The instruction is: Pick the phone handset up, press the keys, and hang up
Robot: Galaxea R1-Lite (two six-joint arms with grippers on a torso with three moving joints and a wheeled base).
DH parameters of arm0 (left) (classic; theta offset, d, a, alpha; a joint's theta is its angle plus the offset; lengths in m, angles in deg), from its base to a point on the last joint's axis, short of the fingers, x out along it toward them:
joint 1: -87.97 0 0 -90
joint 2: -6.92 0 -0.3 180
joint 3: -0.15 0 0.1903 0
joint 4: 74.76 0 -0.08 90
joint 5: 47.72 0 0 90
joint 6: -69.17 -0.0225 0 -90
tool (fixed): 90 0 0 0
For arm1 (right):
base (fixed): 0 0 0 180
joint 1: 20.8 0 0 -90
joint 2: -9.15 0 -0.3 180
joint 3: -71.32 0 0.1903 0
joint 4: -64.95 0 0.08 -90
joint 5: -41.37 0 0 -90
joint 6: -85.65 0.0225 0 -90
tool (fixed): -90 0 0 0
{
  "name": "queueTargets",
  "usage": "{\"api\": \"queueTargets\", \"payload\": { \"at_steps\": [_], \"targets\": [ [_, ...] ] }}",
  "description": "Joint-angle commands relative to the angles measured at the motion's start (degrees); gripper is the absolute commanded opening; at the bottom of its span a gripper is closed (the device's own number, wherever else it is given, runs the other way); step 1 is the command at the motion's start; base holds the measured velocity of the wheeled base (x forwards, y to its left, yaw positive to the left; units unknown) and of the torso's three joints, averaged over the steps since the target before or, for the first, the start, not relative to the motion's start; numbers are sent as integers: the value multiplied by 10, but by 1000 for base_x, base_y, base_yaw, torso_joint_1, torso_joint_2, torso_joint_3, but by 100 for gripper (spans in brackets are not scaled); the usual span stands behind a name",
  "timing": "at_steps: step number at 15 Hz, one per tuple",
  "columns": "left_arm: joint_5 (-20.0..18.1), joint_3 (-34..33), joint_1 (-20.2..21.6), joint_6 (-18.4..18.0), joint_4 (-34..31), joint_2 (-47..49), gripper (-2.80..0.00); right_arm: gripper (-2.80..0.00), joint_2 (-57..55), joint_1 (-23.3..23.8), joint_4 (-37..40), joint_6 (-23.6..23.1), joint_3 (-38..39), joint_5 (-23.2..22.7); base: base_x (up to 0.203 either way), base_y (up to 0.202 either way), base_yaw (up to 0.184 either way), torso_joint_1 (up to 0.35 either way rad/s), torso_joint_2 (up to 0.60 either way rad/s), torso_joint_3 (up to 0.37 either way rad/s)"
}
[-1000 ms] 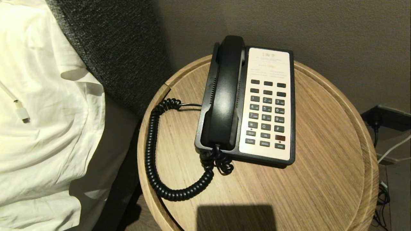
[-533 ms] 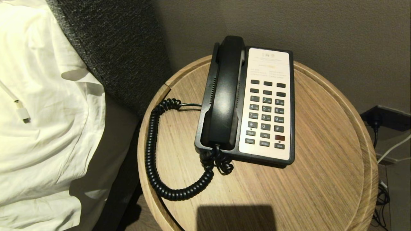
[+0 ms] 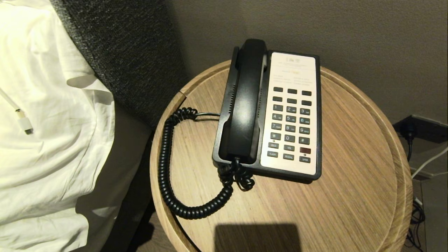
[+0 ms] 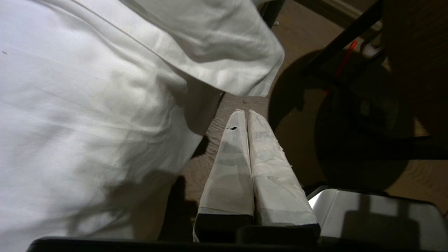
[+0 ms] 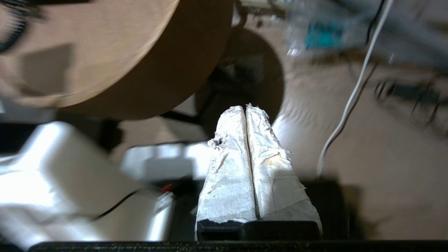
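Job looks done: handset (image 3: 245, 101) sits in its cradle. Left gripper (image 4: 247, 115) and right gripper (image 5: 246, 110) both clenched, empty, below the table (image 3: 350, 147).

A round side table (image 3: 350, 147) stands against the far wall, with a telephone base (image 3: 319, 115) on its far half. The phone handset (image 3: 246, 101) lies cradled along the base's left side, the keys (image 3: 290, 123) to its right. The coiled cord (image 3: 168, 168) loops from the handset's near end across the table's left part. Bedding (image 3: 45, 122) lies left of the table.
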Motion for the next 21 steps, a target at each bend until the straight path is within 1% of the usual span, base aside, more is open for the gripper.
{"api": "queueTargets", "payload": {
  "at_steps": [1,2,4,6,8,9,10,11,12,14,21],
  "targets": [
    [2,-57,0,-19,48,0,-280,-280,-2,0,-124,-40,112,9,0,0,0,0,0,0],
    [2,-66,0,-28,74,1,-280,-280,-2,0,-157,-54,149,19,0,0,0,0,0,0],
    [13,-78,0,-48,82,1,-280,-280,-1,0,-218,-79,221,37,0,0,0,0,0,0],
    [12,-79,0,-49,85,1,-280,-280,-1,0,-296,-99,299,66,0,0,0,0,0,0],
    [8,-80,0,-48,83,1,-280,-280,-1,0,-397,-100,392,100,0,0,0,0,0,0],
    [8,-80,0,-49,84,1,-280,-280,0,0,-436,-93,422,118,0,0,0,0,0,0],
    [8,-80,0,-49,83,1,-280,-280,0,0,-449,-85,434,125,0,0,0,0,0,0],
    [8,-80,0,-49,82,1,-280,-280,2,0,-442,-94,432,121,0,0,0,0,0,0],
    [7,-80,0,-50,82,1,-280,-280,4,0,-445,-109,436,115,0,0,0,0,0,0],
    [7,-80,0,-50,83,1,-280,-280,15,0,-478,-138,451,102,0,0,0,0,0,0],
    [7,-78,1,-57,69,2,-280,-280,15,-1,-481,-136,451,101,0,0,0,0,0,0]
  ]
}}
